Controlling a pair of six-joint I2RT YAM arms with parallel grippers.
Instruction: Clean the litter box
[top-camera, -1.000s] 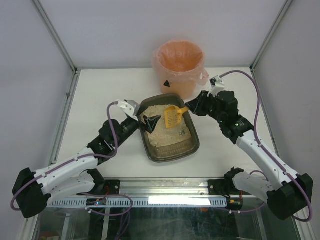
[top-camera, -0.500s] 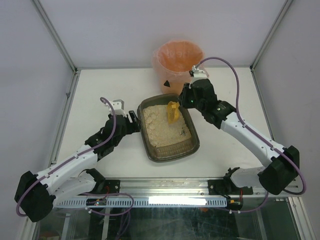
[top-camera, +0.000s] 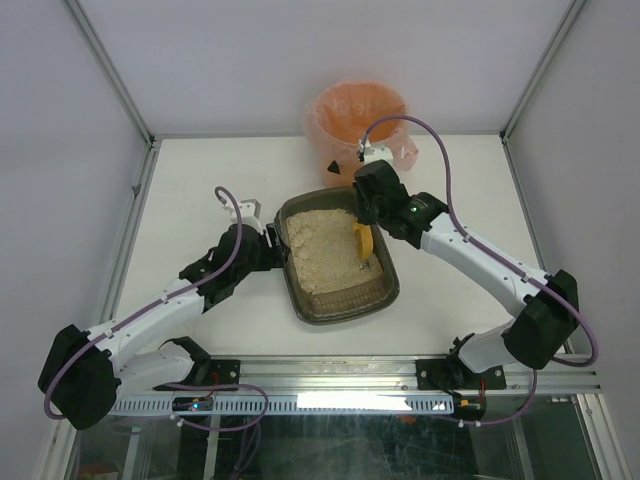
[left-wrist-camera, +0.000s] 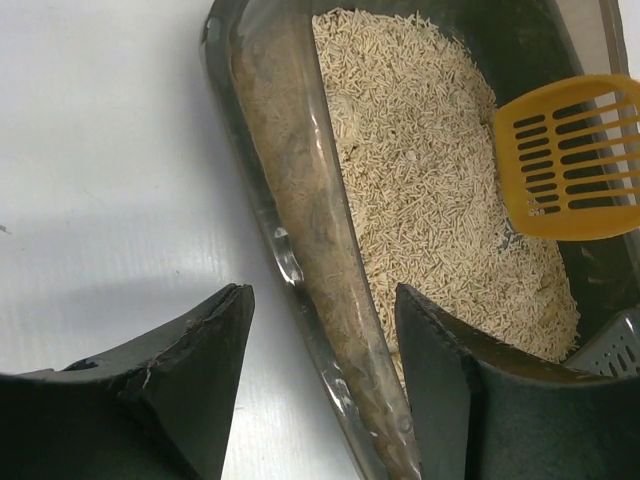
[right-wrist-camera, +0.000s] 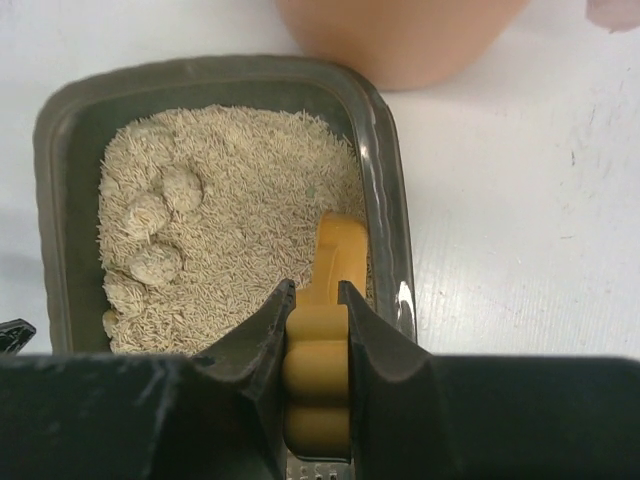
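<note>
Behind litter box (top-camera: 341, 316), pink-lined bin (top-camera: 331, 138)

A round orange-pink bin (top-camera: 357, 128) with a thin bag in it stands at the far side of the white table (top-camera: 200, 180). It has a small black triangle on its front. A yellow scoop (left-wrist-camera: 572, 158) with long slots is near the bin.

You'll see white shells between black joint housings on your left arm (top-camera: 150, 318) and right arm (top-camera: 490, 265), a purple cable (top-camera: 400, 119) looping along each (fingers (left-wrist-camera: 200, 380) matte black, edges scuffed).
</note>
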